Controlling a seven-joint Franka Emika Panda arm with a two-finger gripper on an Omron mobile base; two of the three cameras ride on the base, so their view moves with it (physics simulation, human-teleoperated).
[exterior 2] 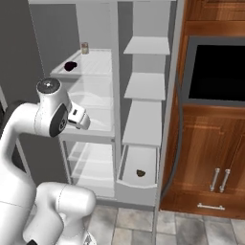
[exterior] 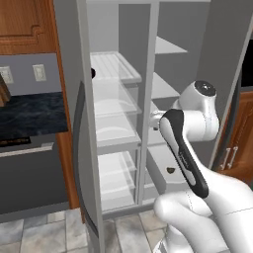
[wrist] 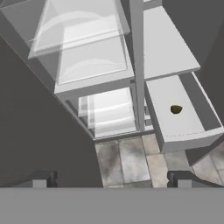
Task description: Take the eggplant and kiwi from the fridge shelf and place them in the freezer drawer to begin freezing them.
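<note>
Kiwi (wrist: 176, 109) in drawer (wrist: 205, 135); eggplant (exterior 2: 70, 66) on shelf (exterior 2: 98, 72). My gripper (wrist: 112, 179) spread, seemingly empty; reaching risks clipping the drawer's edge.

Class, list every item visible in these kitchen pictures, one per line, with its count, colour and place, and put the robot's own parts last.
eggplant: one, dark purple, on the top fridge shelf, left part.
jar: one, tan, at the back of that shelf.
kiwi: one, brown-green, lying in the open freezer drawer.
grey shelves: three, opaque, right column above the drawer.
translucent bins: white, lower left column.
oven: one, black, in wooden cabinets on the right.
wall outlets: two, white, above the dark counter.
gripper: one, dark fingertips apart, empty, above the tiled floor.
</note>
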